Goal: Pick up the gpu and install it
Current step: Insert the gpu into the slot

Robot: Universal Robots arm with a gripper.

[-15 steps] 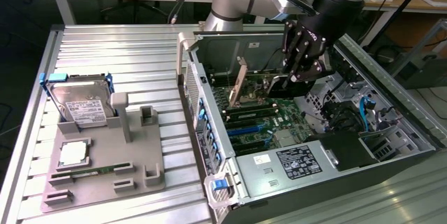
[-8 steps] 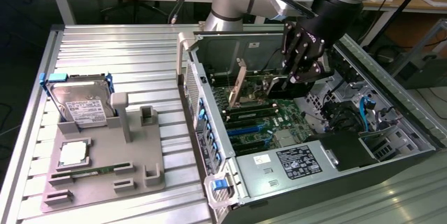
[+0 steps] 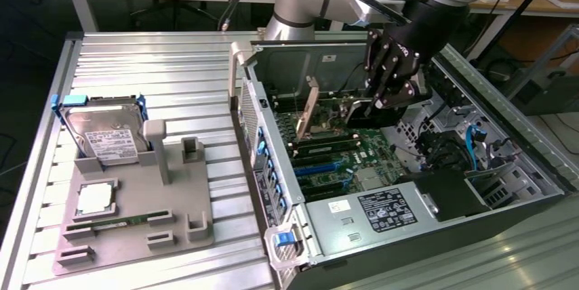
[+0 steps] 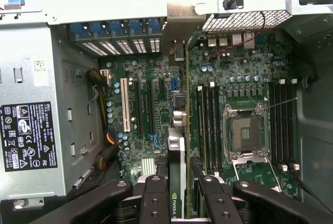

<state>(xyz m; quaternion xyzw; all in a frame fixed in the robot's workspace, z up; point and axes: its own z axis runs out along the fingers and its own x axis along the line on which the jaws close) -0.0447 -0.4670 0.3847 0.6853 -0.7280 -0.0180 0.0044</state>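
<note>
The gpu [image 4: 177, 156] shows edge-on in the wrist view, a thin card with a green logo near my fingers [image 4: 155, 198], reaching over the motherboard [image 4: 151, 78] toward the rear slot wall of the open computer case [image 3: 506, 134]. My gripper [image 4: 182, 185] is shut on the card, one dark finger on each side. In the exterior view the gpu [image 3: 314, 107] stands upright as a dark card inside the case, beside the rear wall, with my gripper [image 3: 378, 108] reaching down into the case onto it. Whether the card sits in a slot I cannot tell.
A grey parts tray [image 3: 181, 202] on the exterior view's left holds a hard drive [image 3: 107, 134], a CPU [image 3: 95, 198] and a green RAM stick [image 3: 118, 224]. Inside the case are the power supply [image 3: 380, 212], a CPU socket [image 4: 244, 133] and a white expansion slot [image 4: 124, 104].
</note>
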